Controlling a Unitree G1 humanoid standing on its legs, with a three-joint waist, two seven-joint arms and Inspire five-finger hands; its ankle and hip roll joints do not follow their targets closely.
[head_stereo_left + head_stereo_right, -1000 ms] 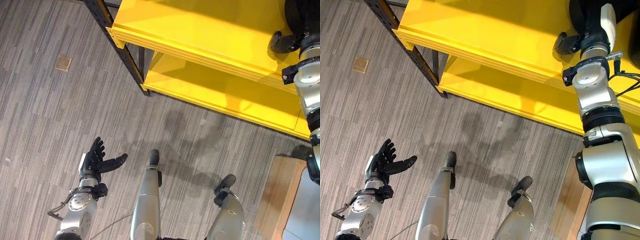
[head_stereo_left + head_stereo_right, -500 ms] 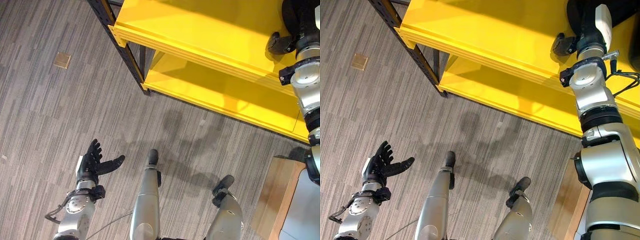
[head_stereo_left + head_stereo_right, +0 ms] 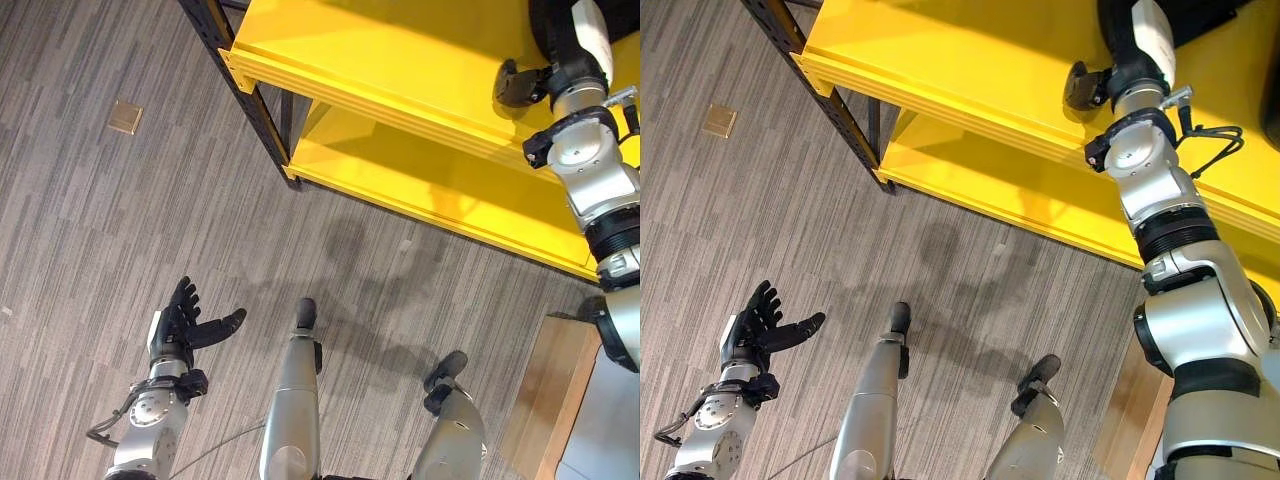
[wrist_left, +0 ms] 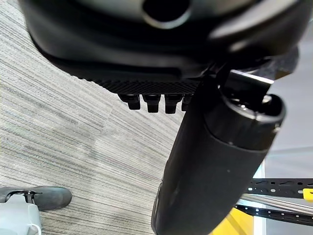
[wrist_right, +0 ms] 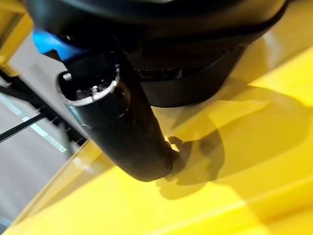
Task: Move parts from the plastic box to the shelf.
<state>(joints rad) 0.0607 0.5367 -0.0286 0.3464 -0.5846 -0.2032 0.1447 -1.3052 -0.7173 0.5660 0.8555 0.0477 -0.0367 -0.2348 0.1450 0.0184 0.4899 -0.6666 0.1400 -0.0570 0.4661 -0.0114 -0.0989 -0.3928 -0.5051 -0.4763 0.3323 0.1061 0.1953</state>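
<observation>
Your right hand [image 3: 1118,55] is over the yellow shelf [image 3: 400,60], upper right; fingers unclear, a black part at the palm. Left hand [image 3: 180,322] released, lower left. Likely placing step; next, keep moving the black part left along the shelf.

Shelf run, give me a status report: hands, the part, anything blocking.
Left hand open, empty, low over the floor. Right hand above the yellow shelf; fingers unreadable, a black part at the palm. Nothing blocking.
</observation>
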